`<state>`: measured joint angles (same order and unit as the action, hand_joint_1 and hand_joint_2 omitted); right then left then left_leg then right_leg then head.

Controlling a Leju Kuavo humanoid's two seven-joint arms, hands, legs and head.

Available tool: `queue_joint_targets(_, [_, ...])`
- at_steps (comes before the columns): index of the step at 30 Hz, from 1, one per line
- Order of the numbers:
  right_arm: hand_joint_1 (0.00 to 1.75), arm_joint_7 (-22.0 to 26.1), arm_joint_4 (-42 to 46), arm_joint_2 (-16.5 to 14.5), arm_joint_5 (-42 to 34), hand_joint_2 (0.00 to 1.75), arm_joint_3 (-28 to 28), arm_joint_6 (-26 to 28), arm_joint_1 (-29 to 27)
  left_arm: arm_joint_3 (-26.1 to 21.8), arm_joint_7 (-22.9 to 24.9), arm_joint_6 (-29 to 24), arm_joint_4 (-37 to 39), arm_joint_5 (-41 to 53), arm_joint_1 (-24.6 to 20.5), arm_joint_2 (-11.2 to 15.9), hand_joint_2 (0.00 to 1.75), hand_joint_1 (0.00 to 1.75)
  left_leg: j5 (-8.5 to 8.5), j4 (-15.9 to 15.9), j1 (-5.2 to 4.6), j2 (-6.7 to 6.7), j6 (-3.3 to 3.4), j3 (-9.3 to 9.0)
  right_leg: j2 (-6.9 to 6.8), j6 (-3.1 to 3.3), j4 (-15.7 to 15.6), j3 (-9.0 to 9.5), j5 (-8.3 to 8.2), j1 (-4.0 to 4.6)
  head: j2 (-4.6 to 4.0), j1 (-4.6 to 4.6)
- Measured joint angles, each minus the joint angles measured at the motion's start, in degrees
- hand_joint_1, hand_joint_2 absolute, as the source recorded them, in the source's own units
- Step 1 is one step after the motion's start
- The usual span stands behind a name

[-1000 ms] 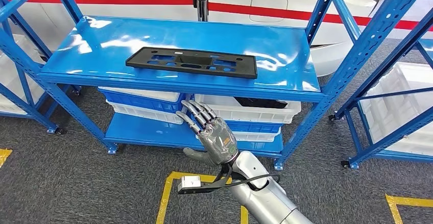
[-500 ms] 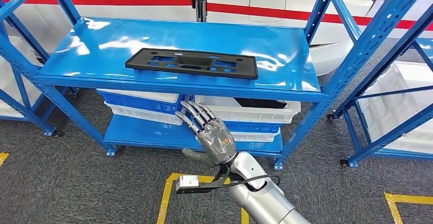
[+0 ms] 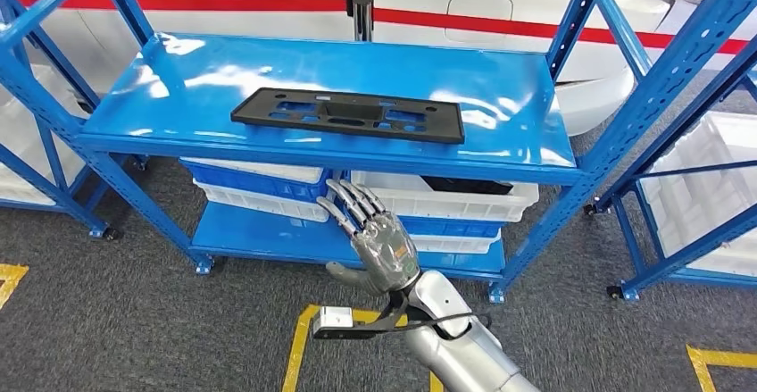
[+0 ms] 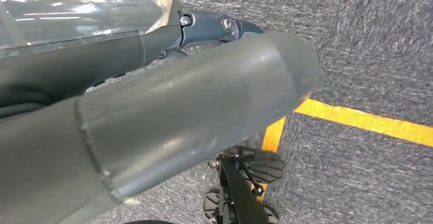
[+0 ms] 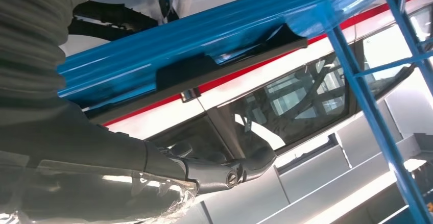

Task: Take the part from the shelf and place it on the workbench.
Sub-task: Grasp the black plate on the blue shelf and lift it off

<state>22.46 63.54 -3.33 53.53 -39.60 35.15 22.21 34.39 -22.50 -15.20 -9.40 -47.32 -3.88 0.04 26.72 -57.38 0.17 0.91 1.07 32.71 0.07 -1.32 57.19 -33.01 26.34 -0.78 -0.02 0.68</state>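
Note:
A long flat black plastic part [image 3: 348,113] with several cut-outs lies on the glossy blue top shelf [image 3: 196,79], near its front edge. My right hand [image 3: 379,240] hovers in front of the rack, below the top shelf's front rail, fingers spread and pointing up towards the shelf, holding nothing. From below in the right wrist view, the part [image 5: 224,60] lies behind the blue rail, past my right hand's dark fingers [image 5: 224,170]. My left hand [image 4: 178,106] hangs over the grey carpet with its thumb and a finger stretched out, empty.
White and blue bins [image 3: 446,197] sit on the lower shelf right behind my right hand. More blue racks stand at left and right, one with a white bin [image 3: 705,187]. Yellow tape [image 3: 299,356] marks the carpet. A white vehicle body is behind a red barrier belt.
The whole picture has shifted slightly right and down, so the camera moved. My right hand keeps the same spread pose below the shelf rail. The part has not moved on the shelf.

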Motion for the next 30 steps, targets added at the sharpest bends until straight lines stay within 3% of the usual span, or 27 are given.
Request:
queue_joint_targets(2, [0.0,-0.01,-0.03,-0.05,0.01,1.75,0.13,0.1,0.0,0.02,0.04,-0.03,0.0,0.02,0.01,0.08,0.0,0.0,0.64,-0.45,0.25,-0.12,-0.38,0.0,0.05,0.49,-0.07,0.24,0.13,-0.45,0.0,0.09])
queue_joint_targets(4, [0.0,-0.01,-0.06,-0.17,0.02,1.75,0.2,0.19,0.0,0.04,0.08,-0.03,0.0,0.05,-0.01,0.05,0.0,0.0,2.71,-3.86,0.54,-0.44,-1.0,1.4,0.06,1.01,-0.14,0.62,0.29,-0.71,0.0,0.24])
queue_joint_targets(6, [0.0,-0.01,-0.14,-0.27,0.01,1.75,0.22,0.23,-0.06,0.08,0.17,-0.02,0.0,0.09,0.01,0.04,0.0,0.0,6.25,-11.24,0.64,-0.67,-1.54,5.1,0.02,1.47,-0.13,0.97,0.57,-0.71,0.0,0.33])
queue_joint_targets(7, [0.0,-0.02,-0.21,-0.31,0.0,1.75,0.22,0.24,-0.14,0.12,0.24,-0.02,0.01,0.1,0.04,0.04,0.0,0.0,7.46,-14.81,0.72,-0.7,-1.7,7.14,0.01,1.63,-0.12,1.14,0.72,-0.72,0.0,0.33])
queue_joint_targets(8, [0.0,-0.02,-0.29,-0.32,-0.01,1.75,0.22,0.24,-0.26,0.21,0.31,-0.02,0.01,0.1,0.07,0.04,0.0,0.0,7.61,-16.81,0.82,-0.71,-1.79,8.55,0.02,1.68,-0.1,1.35,0.92,-0.75,0.0,0.35])
queue_joint_targets(9, [0.0,-0.03,-0.34,-0.32,-0.01,1.75,0.22,0.24,-0.42,0.32,0.35,-0.02,0.02,0.11,0.09,0.05,0.0,0.0,6.54,-16.62,0.97,-0.73,-1.86,8.92,0.05,1.62,-0.08,1.65,1.17,-0.82,0.0,0.34])
queue_joint_targets(10, [0.0,-0.04,-0.37,-0.32,-0.01,1.75,0.22,0.24,-0.58,0.44,0.37,-0.03,0.02,0.11,0.1,0.05,0.0,0.0,4.44,-14.22,1.17,-0.76,-1.93,8.18,0.09,1.44,-0.07,2.09,1.52,-0.93,0.0,0.35])
queue_joint_targets(12, [0.0,-0.05,-0.37,-0.34,-0.01,1.75,0.24,0.25,-0.73,0.68,0.38,-0.04,0.02,0.11,0.08,0.06,0.0,0.0,-0.07,-6.45,1.52,-0.89,-2.22,4.9,0.14,0.7,0.04,2.92,2.43,-0.88,0.0,0.41])
queue_joint_targets(13, [0.0,-0.08,-0.37,-0.36,-0.01,1.75,0.26,0.26,-0.74,0.79,0.38,-0.04,0.01,0.11,0.05,0.05,0.0,0.0,-1.22,-3.61,1.59,-0.83,-2.19,3.57,0.15,0.29,0.06,3.17,2.87,-0.72,0.0,0.42])
queue_joint_targets(15, [0.0,-0.12,-0.36,-0.36,-0.01,1.75,0.35,0.32,-0.73,0.96,0.38,-0.04,0.01,0.11,0.01,0.01,0.0,0.0,-1.22,-1.73,1.33,-0.61,-1.7,2.56,0.15,-0.39,-0.15,3.36,3.43,-0.23,0.0,0.26])
queue_joint_targets(18, [0.0,-0.2,-0.33,-0.38,0.07,1.75,0.57,0.45,-0.73,1.03,0.33,-0.04,0.0,0.13,-0.01,-0.02,0.0,0.0,-0.94,-1.49,0.95,-0.47,-0.22,2.17,0.08,-1.18,0.41,3.59,4.22,-0.17,0.0,0.02])
queue_joint_targets(20, [0.0,-0.35,-0.31,-0.38,0.23,1.75,0.68,0.6,-0.79,1.07,0.26,-0.04,0.0,0.17,-0.01,-0.02,0.0,0.0,-0.71,-1.3,0.8,-0.48,0.69,1.7,0.03,-0.92,5.94,0.82,6.52,-0.22,0.0,-0.07])
queue_joint_targets(22, [0.0,-0.6,-0.31,-0.3,0.38,1.75,0.71,0.7,-1.08,1.11,0.22,-0.04,0.01,0.25,0.0,-0.01,0.0,0.0,-0.29,-1.3,0.48,-0.45,1.33,1.31,0.02,-0.39,14.24,-4.08,9.12,-0.11,0.0,-0.15])
queue_joint_targets(23, [0.0,-0.72,-0.31,-0.24,0.46,1.75,0.72,0.72,-1.31,1.16,0.22,-0.03,0.02,0.32,0.01,0.0,0.0,0.0,-0.06,-1.31,0.25,-0.37,1.55,1.04,0.02,-0.38,16.9,-6.08,9.45,0.04,0.0,-0.17])
queue_joint_targets(24, [0.0,-0.78,-0.31,-0.18,0.55,1.75,0.73,0.73,-1.49,1.22,0.22,-0.02,0.02,0.39,0.02,0.0,0.0,0.0,0.2,-1.31,-0.02,-0.25,1.71,0.71,0.02,-0.51,17.33,-7.01,8.76,0.28,0.0,-0.2])
queue_joint_targets(26, [0.0,-0.88,-0.28,-0.13,0.78,1.75,0.74,0.76,-1.68,1.33,0.22,0.01,0.01,0.5,0.03,-0.02,0.0,0.0,0.78,-1.29,-0.64,0.02,1.94,-0.21,0.03,-0.58,11.85,-5.84,4.92,1.0,0.0,-0.23])
queue_joint_targets(28, [0.0,-1.06,-0.2,-0.08,1.04,1.75,0.8,0.88,-1.73,1.41,0.27,0.03,0.01,0.53,0.0,-0.25,0.0,0.0,1.42,-1.29,-1.11,0.24,1.96,-0.93,0.18,0.39,4.35,-3.11,0.89,1.83,0.0,-0.08])
queue_joint_targets(30, [0.0,-1.28,-0.14,0.04,1.34,1.75,0.93,1.05,-1.82,1.45,0.37,0.05,0.02,0.56,-0.01,-0.43,0.0,0.0,1.91,-1.29,-1.21,0.4,1.66,-1.19,0.34,1.44,1.51,-1.84,-0.6,2.29,0.0,0.09])
